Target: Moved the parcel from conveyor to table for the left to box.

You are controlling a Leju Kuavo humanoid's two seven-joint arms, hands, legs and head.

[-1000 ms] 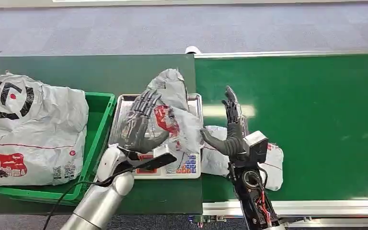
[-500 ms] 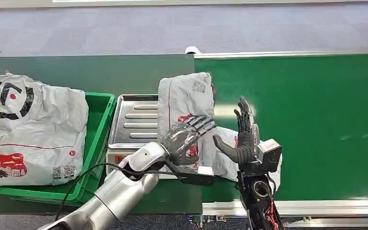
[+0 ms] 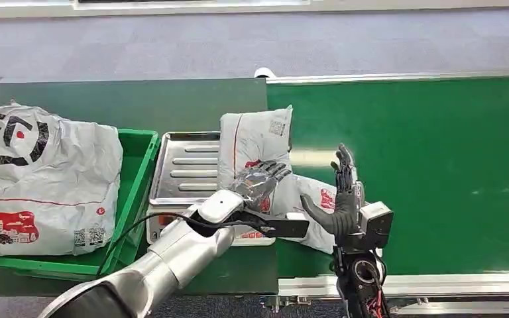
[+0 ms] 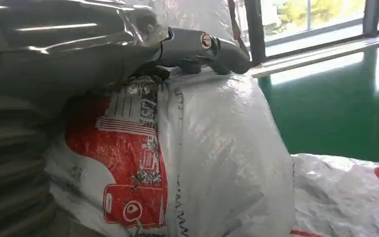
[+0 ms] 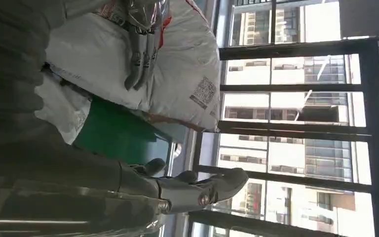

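Observation:
A white-grey parcel (image 3: 255, 139) with red print lies across the right edge of the steel scale tray (image 3: 185, 165), its far end raised. My left hand (image 3: 260, 181) lies over its near end and grips it. In the left wrist view a finger (image 4: 202, 47) curls over the parcel (image 4: 217, 148). A second white parcel (image 3: 315, 199) lies on the green conveyor belt (image 3: 424, 165), partly under the first. My right hand (image 3: 341, 195) stands open and upright beside it, touching nothing. The right wrist view shows the parcel (image 5: 177, 64) with my left hand's fingers (image 5: 140, 54) on it.
A green crate (image 3: 139, 185) at the left holds large white bags (image 3: 40, 179). The scale sits on the dark green table (image 3: 126, 103), with its keypad under my left arm. The conveyor's metal rim (image 3: 437, 285) runs along the near side.
My left hand has swung right from the tray's middle to the parcel's near end. The crumpled parcel has flattened and shifted right. My right hand has drawn back slightly toward me.

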